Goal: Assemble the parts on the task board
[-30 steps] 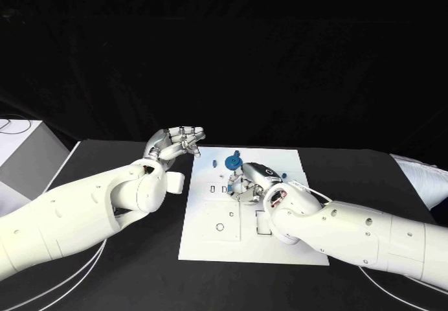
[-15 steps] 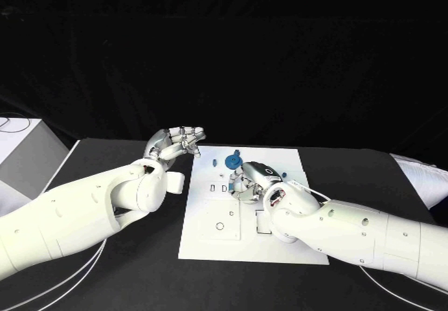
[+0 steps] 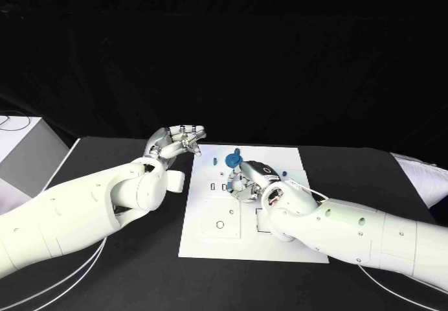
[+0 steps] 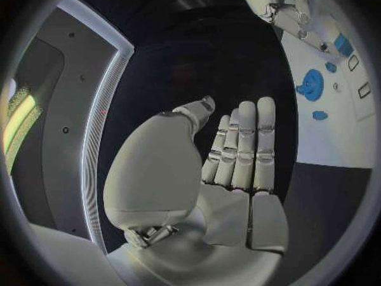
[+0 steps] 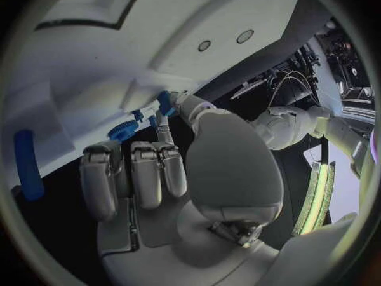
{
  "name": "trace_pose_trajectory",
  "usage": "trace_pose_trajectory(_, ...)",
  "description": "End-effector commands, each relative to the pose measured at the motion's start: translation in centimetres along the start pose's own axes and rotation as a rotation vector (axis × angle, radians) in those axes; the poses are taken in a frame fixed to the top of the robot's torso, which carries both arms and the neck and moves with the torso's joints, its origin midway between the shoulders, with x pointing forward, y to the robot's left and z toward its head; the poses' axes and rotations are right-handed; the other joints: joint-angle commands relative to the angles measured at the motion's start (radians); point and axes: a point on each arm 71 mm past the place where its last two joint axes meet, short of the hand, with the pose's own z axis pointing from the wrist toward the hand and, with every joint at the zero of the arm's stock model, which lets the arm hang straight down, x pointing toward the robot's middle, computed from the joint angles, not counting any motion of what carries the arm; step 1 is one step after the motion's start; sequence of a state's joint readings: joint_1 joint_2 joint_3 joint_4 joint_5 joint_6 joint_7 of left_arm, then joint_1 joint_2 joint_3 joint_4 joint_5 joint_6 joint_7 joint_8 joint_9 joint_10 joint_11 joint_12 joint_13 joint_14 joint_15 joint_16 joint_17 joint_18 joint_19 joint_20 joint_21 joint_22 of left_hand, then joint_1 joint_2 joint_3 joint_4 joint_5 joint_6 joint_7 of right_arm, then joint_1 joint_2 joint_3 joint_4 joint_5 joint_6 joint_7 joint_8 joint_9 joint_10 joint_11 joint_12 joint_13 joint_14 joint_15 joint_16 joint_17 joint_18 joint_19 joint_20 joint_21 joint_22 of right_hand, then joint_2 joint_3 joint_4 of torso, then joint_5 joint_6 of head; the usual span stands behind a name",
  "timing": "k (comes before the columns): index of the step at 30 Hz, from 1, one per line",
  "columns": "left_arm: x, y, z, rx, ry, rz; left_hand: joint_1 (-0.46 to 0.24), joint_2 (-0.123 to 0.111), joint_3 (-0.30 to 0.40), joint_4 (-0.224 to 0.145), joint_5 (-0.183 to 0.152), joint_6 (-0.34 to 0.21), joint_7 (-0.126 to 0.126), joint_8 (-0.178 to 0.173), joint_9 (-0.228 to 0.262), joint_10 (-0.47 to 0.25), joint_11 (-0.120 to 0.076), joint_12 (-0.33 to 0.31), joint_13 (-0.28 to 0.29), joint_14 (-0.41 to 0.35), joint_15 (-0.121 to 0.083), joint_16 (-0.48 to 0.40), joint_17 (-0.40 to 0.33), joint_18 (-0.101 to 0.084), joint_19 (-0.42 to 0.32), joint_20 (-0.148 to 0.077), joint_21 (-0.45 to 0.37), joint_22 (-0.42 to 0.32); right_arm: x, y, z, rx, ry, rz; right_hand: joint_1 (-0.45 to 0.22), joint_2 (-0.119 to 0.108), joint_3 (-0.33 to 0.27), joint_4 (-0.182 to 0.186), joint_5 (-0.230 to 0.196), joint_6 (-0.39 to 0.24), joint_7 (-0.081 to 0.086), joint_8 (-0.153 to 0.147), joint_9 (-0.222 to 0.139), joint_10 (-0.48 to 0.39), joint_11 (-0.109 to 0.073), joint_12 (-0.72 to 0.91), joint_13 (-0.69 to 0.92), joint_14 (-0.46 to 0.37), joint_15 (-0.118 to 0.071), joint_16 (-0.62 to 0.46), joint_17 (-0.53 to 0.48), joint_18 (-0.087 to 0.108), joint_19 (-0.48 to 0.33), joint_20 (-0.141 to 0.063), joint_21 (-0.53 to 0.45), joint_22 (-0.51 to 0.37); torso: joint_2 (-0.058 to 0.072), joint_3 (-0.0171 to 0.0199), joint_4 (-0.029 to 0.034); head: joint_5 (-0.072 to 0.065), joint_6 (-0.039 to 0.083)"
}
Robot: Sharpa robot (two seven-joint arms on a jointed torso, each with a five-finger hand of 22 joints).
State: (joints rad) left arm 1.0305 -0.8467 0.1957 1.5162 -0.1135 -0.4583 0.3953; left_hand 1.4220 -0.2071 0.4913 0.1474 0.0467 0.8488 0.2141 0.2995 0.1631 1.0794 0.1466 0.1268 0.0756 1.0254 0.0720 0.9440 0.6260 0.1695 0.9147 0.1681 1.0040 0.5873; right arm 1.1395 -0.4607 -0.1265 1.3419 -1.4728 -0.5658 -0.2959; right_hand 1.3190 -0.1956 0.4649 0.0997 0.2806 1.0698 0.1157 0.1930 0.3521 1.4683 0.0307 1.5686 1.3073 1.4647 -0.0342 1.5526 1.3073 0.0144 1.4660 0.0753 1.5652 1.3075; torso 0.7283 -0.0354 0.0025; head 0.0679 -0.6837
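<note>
Right hand (image 3: pixel 250 182) low over the middle of the task board (image 3: pixel 280 243), fingers curled down onto the plate. In the right wrist view a small blue part (image 5: pixel 164 102) sits at the tips of the thumb and a finger, so I read it as pinched there, probably being steered toward one of the board's slots; the contact itself is small and partly covered, so the grip is likely rather than certain. The other fingers (image 5: pixel 135 171) lie side by side, tucked out of the way, which leaves the pinch room to work.

Blue round part (image 3: pixel 232 159) lies on the board's far end, just beyond the right hand, with a smaller blue piece (image 4: pixel 319 115) near it. A blue rod (image 5: pixel 28 165) lies on the board, apart from the hand, not yet placed by the look of it.

Left hand (image 3: pixel 175 142) raised off the board's far left corner, holding nothing, fingers straight and close together, thumb apart. Judged parked there to keep clear of the right arm's work while staying within reach.

Black table (image 3: pixel 122 272) under all.
</note>
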Motion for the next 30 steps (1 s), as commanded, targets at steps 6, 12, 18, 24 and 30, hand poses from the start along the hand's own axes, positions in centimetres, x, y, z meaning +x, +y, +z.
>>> trace_pose_trajectory(6, 0.18, -0.13, -0.05, 0.009, 0.013, -0.001, -0.01, -0.004, -0.003, -0.001, 0.002, -0.008, 0.0, 0.004, 0.002, -0.006, 0.0, 0.002, 0.001, -0.005, 0.001, 0.007, -0.001, 0.015, -0.009, 0.0, 0.003, 0.001, 0.34, 0.23, 0.06, -0.005, 0.008, -0.015, -0.011, -0.004, -0.001, -0.002, 0.005, 0.007, -0.009, 0.003, 0.021, 0.102, -0.003, 0.002, 0.263, 0.093, -0.006, 0.003, 0.198, -0.014, 0.105, -0.009, 0.006, 0.263, -0.001, 0.0007, -0.0023, -0.002, 0.0)
trace_pose_trajectory(12, 0.21, -0.16, -0.07, 0.009, 0.014, -0.001, -0.01, -0.004, -0.003, -0.001, 0.002, -0.008, 0.0, 0.004, 0.002, -0.006, 0.0, 0.002, 0.001, -0.005, 0.001, 0.007, -0.001, 0.015, -0.009, 0.0, 0.003, 0.001, 0.46, 0.32, 0.15, -0.004, 0.014, -0.018, -0.012, -0.005, -0.001, -0.003, 0.007, 0.004, -0.008, 0.003, 0.021, 0.102, -0.003, 0.002, 0.263, 0.093, -0.006, 0.003, 0.198, -0.014, 0.105, -0.008, 0.006, 0.263, 0.0, 0.0004, -0.0005, -0.004, 0.0)
trace_pose_trajectory(18, 0.18, -0.18, -0.1, 0.009, 0.014, -0.001, -0.011, -0.003, -0.003, -0.002, 0.002, -0.008, 0.0, 0.005, 0.002, -0.006, 0.0, 0.004, 0.001, -0.005, 0.001, 0.008, -0.002, 0.015, -0.009, 0.0, 0.005, 0.001, 0.58, 0.3, 0.18, -0.002, 0.021, -0.021, -0.017, -0.011, -0.002, -0.002, 0.005, -0.001, -0.006, 0.001, 0.021, 0.102, -0.001, 0.002, 0.263, 0.093, -0.004, 0.003, 0.198, -0.014, 0.105, -0.008, 0.006, 0.263, 0.001, 0.0003, -0.0008, -0.002, -0.001)
trace_pose_trajectory(24, 0.11, -0.19, -0.12, 0.009, 0.012, 0.0, -0.011, -0.003, -0.003, -0.002, 0.002, -0.008, 0.0, 0.005, 0.002, -0.006, 0.0, 0.004, 0.001, -0.005, 0.001, 0.008, -0.002, 0.015, -0.009, 0.0, 0.005, 0.001, 0.59, 0.2, 0.13, 0.0, 0.02, -0.02, -0.028, -0.023, -0.009, 0.001, 0.003, -0.016, 0.0, -0.005, 0.018, 0.102, 0.004, 0.002, 0.263, 0.092, 0.0, 0.002, 0.195, -0.014, 0.105, -0.005, 0.006, 0.263, 0.0, 0.0007, -0.0014, -0.001, -0.002)
trace_pose_trajectory(30, 0.06, -0.19, -0.13, 0.009, 0.012, 0.001, -0.011, -0.003, -0.003, -0.002, 0.002, -0.008, 0.0, 0.005, 0.002, -0.006, 0.0, 0.004, 0.001, -0.005, 0.001, 0.008, -0.002, 0.015, -0.009, 0.0, 0.005, 0.001, 0.57, 0.13, 0.1, 0.001, 0.015, -0.018, -0.039, -0.033, -0.017, 0.007, -0.002, -0.025, 0.004, -0.008, 0.017, 0.102, 0.009, 0.002, 0.263, 0.092, 0.004, 0.001, 0.194, -0.014, 0.104, -0.001, 0.005, 0.263, 0.0, 0.001, -0.0022, 0.0, -0.003)
